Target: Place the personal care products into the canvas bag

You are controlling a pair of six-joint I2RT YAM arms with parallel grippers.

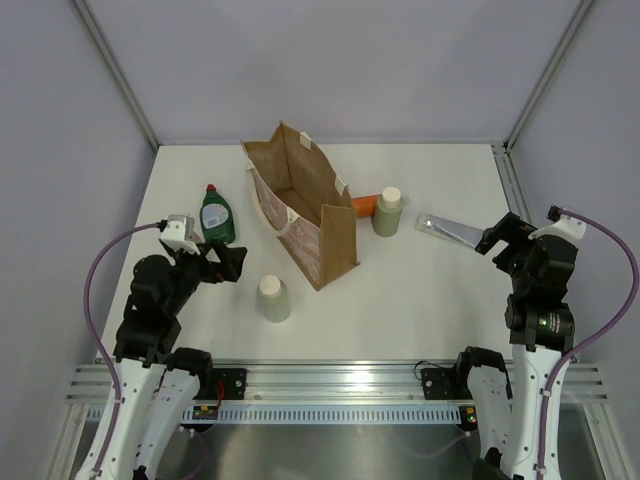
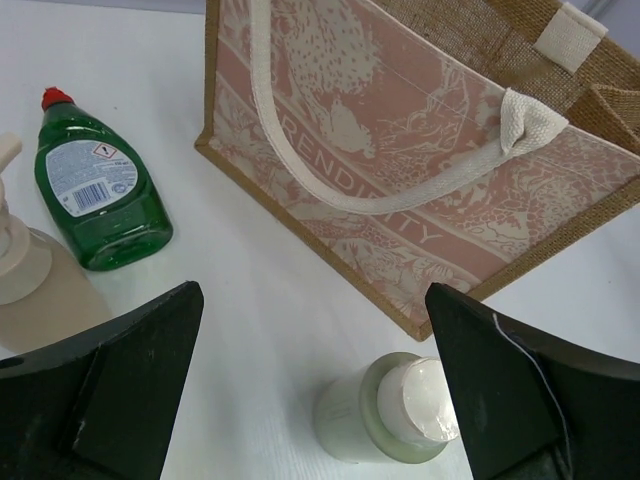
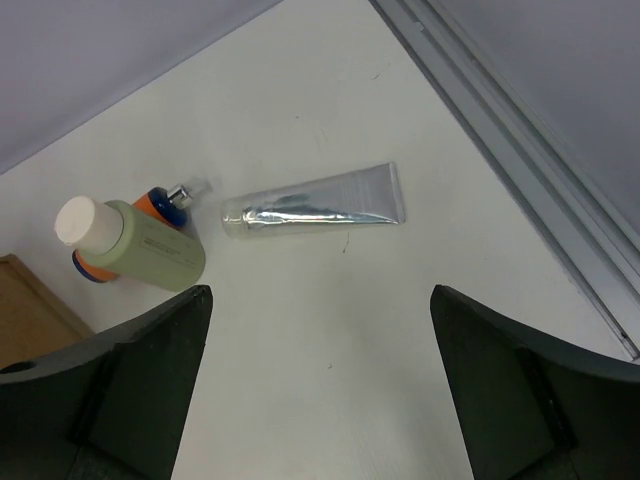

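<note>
Both claws hang spread and empty, the left claw by the green bottle and a beige bottle, the right claw near the silver tube. Nothing's in the canvas bag yet; it stands open mid-way across the table, I'd guess so either arm reaches it
</note>
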